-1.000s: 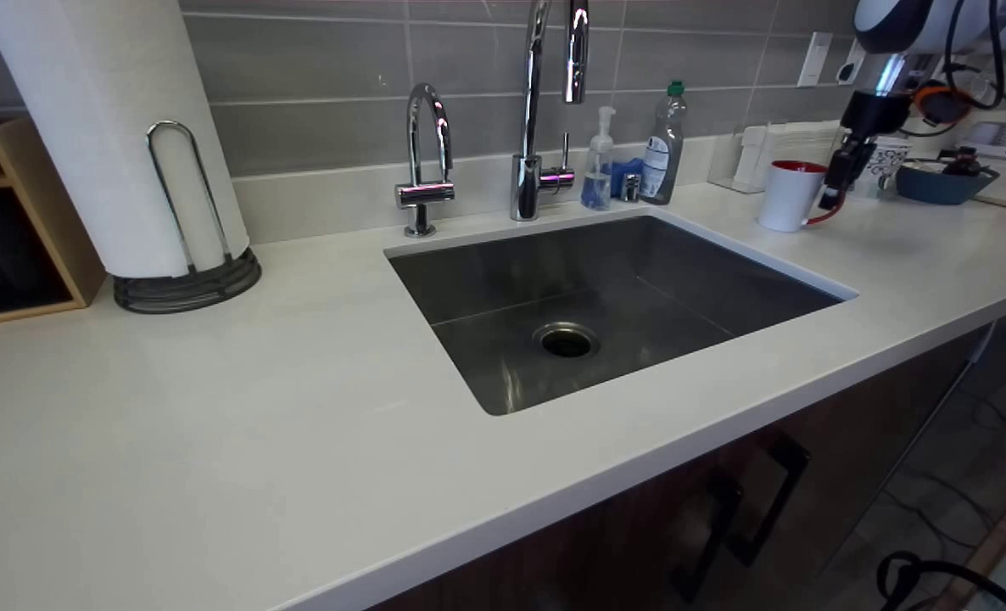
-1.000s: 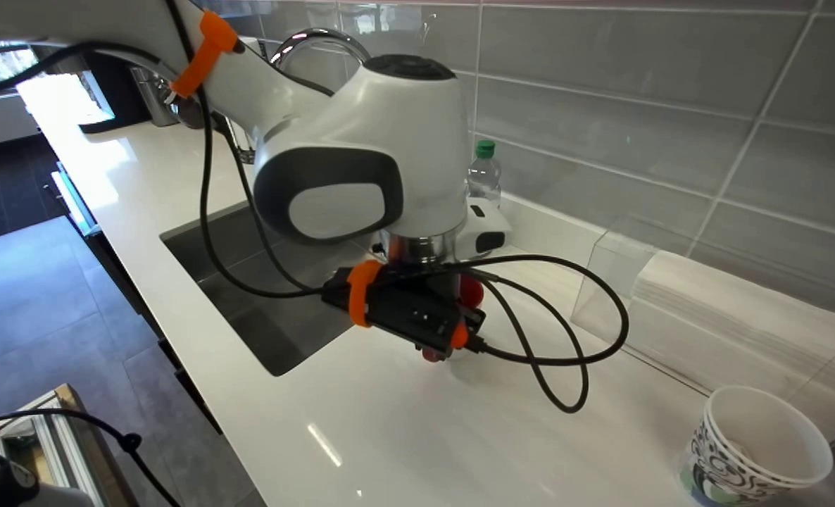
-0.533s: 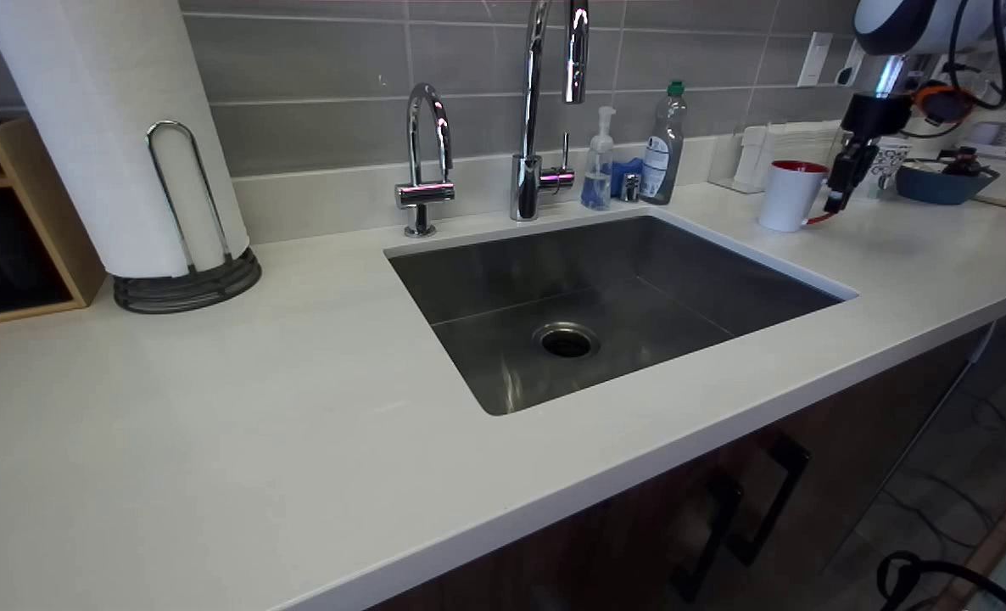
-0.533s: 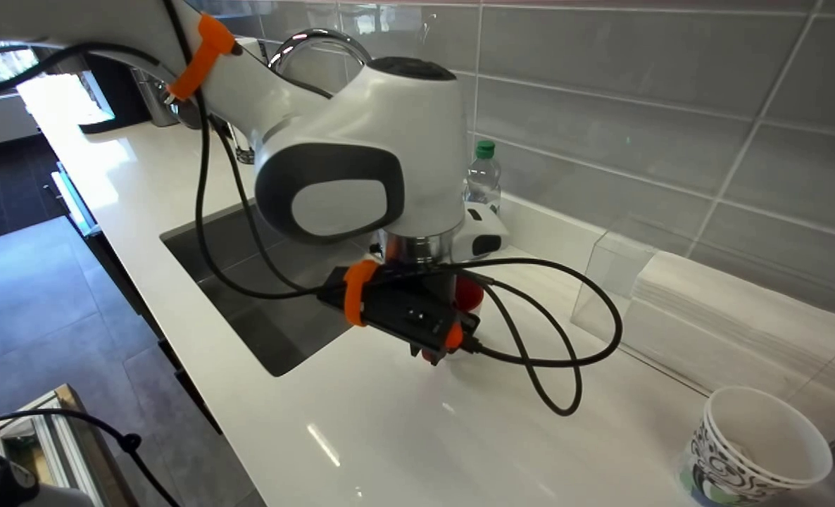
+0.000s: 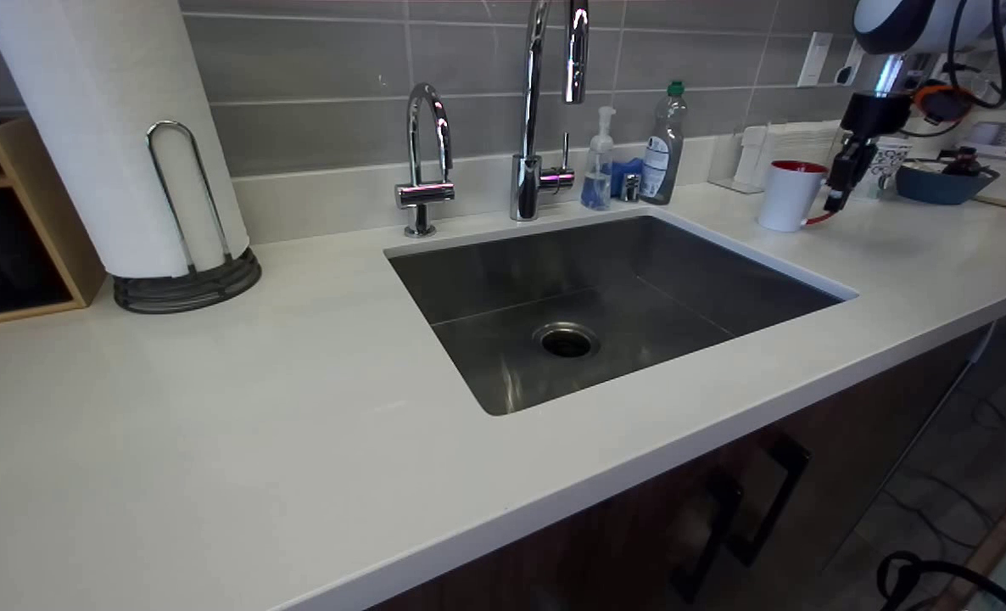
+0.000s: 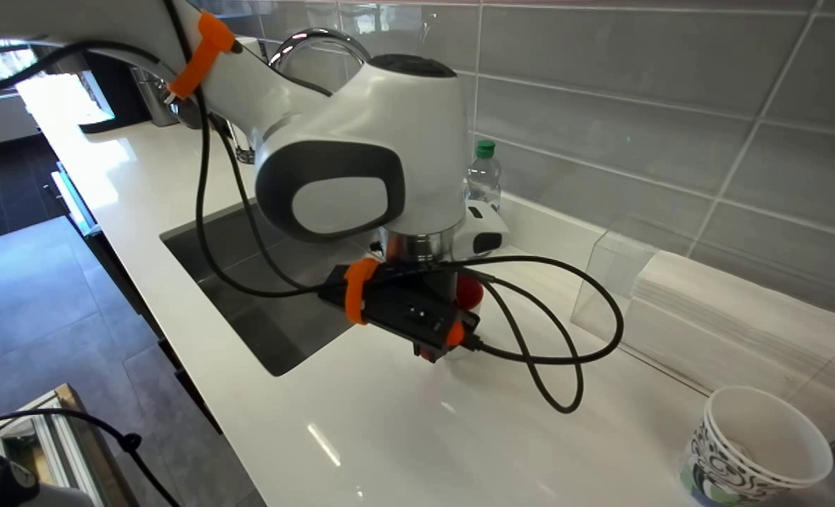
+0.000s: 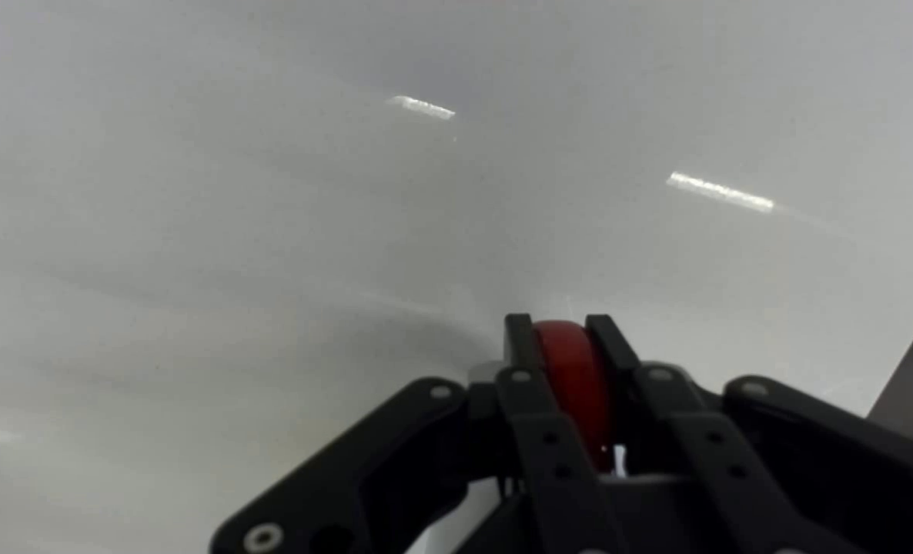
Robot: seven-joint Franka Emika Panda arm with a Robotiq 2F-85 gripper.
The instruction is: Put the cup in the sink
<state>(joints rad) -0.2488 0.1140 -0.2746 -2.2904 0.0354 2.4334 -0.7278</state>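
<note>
The tool (image 7: 560, 329) pinches the cup's (image 5: 790, 199) red handle (image 7: 576, 377); only an exterior view shows the sink's (image 5: 723, 280) drain (image 5: 567, 341).

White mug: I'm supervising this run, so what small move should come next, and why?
I'd probably lift the mug straight up a little. In the wrist view, the gripper seems to pinch the red handle, while in an exterior view the mug appears to stand upright on the counter, beside the sink.

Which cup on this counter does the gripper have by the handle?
The white mug with the red inside: its red handle is clamped in the gripper. The patterned cup stands apart, untouched.
</note>
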